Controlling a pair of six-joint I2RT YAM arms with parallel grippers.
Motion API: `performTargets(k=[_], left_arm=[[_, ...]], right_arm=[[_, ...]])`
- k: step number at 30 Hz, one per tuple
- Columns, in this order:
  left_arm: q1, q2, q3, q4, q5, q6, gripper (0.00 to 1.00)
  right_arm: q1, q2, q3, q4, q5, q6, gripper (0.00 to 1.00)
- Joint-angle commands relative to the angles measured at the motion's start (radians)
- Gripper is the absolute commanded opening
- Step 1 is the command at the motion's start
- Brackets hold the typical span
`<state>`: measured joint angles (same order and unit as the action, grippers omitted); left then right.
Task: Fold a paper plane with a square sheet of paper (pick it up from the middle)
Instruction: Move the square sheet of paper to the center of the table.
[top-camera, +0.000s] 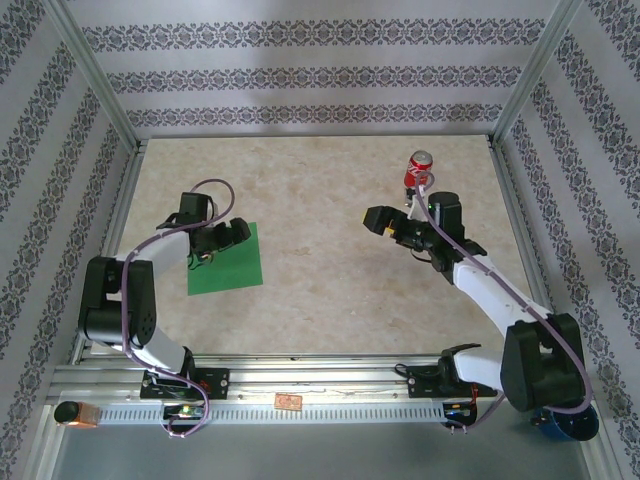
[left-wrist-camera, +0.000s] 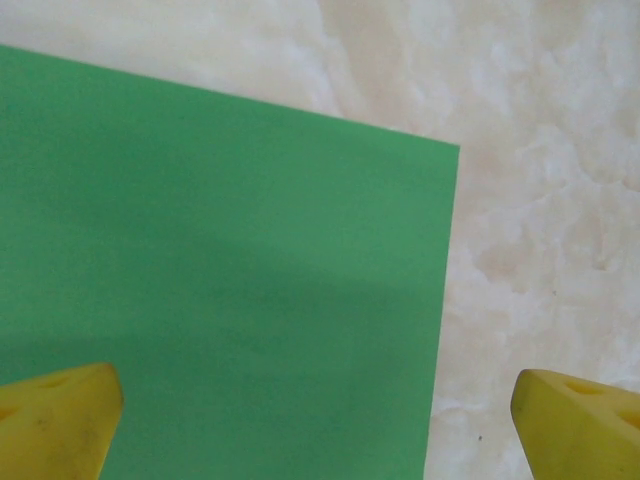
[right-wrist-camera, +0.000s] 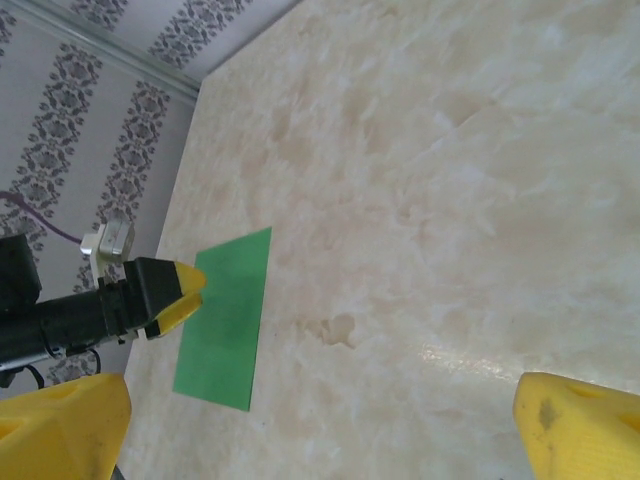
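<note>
The square sheet of paper (top-camera: 230, 264) is bright green and lies flat on the table's left side. My left gripper (top-camera: 226, 236) hovers over its far part, open, with nothing between the fingers. In the left wrist view the sheet (left-wrist-camera: 220, 300) covers the left and middle, and its right edge runs down between the wide-apart yellow fingertips (left-wrist-camera: 55, 420) of the left gripper (left-wrist-camera: 320, 425). My right gripper (top-camera: 383, 222) hangs open above bare table at the middle right. From the right wrist, the right gripper (right-wrist-camera: 320, 430) frames the distant sheet (right-wrist-camera: 225, 320) and the left gripper (right-wrist-camera: 178, 292).
A red soda can (top-camera: 419, 170) stands upright at the back right, just behind the right arm. The beige marbled table (top-camera: 320, 290) is fenced by aluminium posts and patterned walls on three sides.
</note>
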<state>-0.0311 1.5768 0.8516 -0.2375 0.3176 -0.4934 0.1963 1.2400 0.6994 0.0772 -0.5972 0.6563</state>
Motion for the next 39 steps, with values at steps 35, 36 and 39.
performTargets(k=[35, 36, 39], left_arm=[[-0.509, 0.061, 0.208, -0.204, -0.213, -0.03, 0.91], [-0.509, 0.068, 0.214, -0.229, -0.214, -0.012, 0.89], [-0.512, 0.095, 0.22, -0.296, -0.209, 0.029, 0.88]], right_arm=[[0.148, -0.062, -0.126, -0.054, 0.181, 0.101, 0.98], [0.153, -0.079, -0.139, -0.051, 0.188, 0.11, 0.98], [0.175, -0.113, -0.162, -0.053, 0.188, 0.12, 0.98]])
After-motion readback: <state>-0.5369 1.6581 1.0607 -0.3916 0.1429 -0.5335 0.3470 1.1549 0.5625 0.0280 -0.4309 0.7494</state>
